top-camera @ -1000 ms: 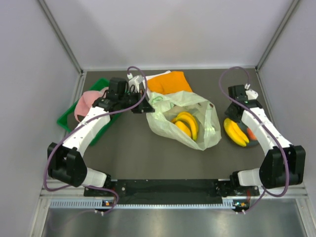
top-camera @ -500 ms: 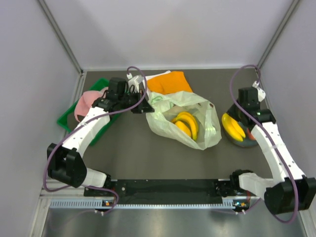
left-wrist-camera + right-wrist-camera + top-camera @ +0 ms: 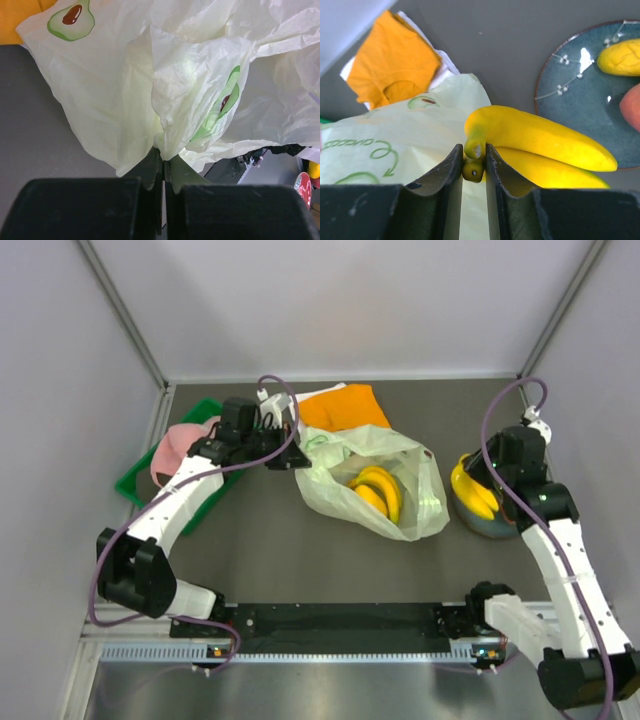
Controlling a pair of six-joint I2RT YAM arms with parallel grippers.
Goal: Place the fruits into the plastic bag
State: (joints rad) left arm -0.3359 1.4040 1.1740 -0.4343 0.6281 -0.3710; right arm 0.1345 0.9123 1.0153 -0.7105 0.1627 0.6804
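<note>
Bananas [image 3: 473,490] hang from the right arm over the blue-grey plate [image 3: 490,527], just right of the plastic bag [image 3: 330,490].
The right fingers [image 3: 456,159] are clamped on the bunch's stem. Its long axis runs from the stem, on the bag side, out across the plate's rim. A second bunch [image 3: 376,490] lies inside the bag, and the left fingers [image 3: 156,162] pinch a fold of it tight. On the table [image 3: 270,540], an orange cloth [image 3: 344,406] lies beyond the bag and a green tray [image 3: 133,485] sits far left.

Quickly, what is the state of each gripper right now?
The left gripper is closed, pinching the plastic bag.
The right gripper is closed on the stem of the banana bunch.
</note>
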